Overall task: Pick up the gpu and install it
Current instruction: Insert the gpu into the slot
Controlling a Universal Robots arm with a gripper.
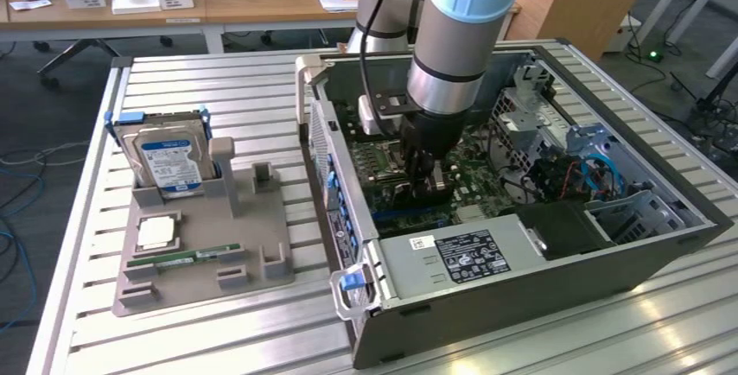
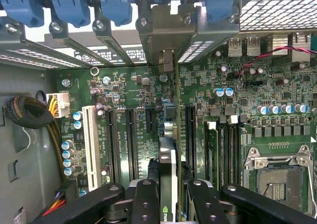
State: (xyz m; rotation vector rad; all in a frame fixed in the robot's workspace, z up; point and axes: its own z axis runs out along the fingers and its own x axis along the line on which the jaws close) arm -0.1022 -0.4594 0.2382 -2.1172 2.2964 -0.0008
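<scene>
One arm reached down into the open computer case (image 1: 645, 245). Its fingers (image 2: 171, 194) were closed on the gpu (image 2: 167, 159), held on edge over the motherboard (image 2: 133, 110).

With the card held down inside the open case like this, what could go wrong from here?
1. The gpu, clamped edge-on in the gripper, may miss its motherboard slot and jam on a neighbouring slot.
2. Its metal bracket could catch on the rear slot frame instead of sliding in.
3. The arm hangs deep in the computer case; a sideways move might knock board components or the cables.
</scene>
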